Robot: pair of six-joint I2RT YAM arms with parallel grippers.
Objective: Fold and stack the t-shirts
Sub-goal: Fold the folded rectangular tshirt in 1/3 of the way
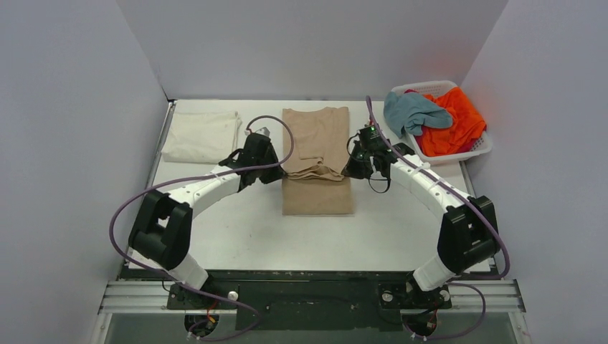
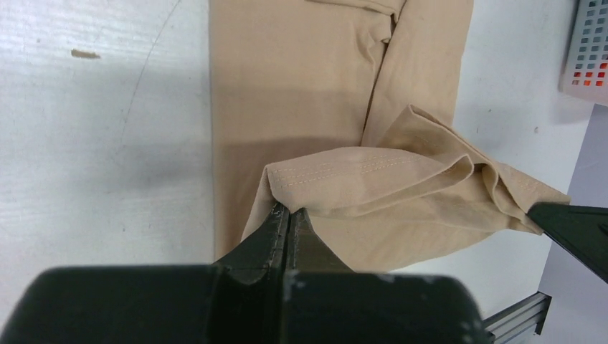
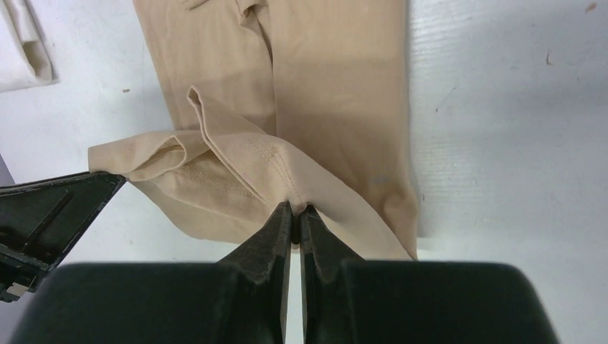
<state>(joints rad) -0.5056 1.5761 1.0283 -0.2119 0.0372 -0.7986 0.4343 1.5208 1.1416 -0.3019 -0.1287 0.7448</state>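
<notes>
A tan t-shirt point(image 1: 316, 136) lies as a long narrow strip on the table's middle. Its lower hem is lifted and hangs bunched between my two grippers. My left gripper point(image 1: 281, 173) is shut on the hem's left corner point(image 2: 287, 188). My right gripper point(image 1: 349, 170) is shut on the hem's right corner point(image 3: 295, 193). A folded cream-white t-shirt point(image 1: 201, 136) lies at the back left. A grey-blue t-shirt point(image 1: 414, 112) and a bright orange t-shirt point(image 1: 453, 127) lie crumpled in the basket.
A white slatted plastic basket point(image 1: 482, 148) stands at the back right against the wall; its corner shows in the left wrist view point(image 2: 588, 50). Grey walls close in the table on three sides.
</notes>
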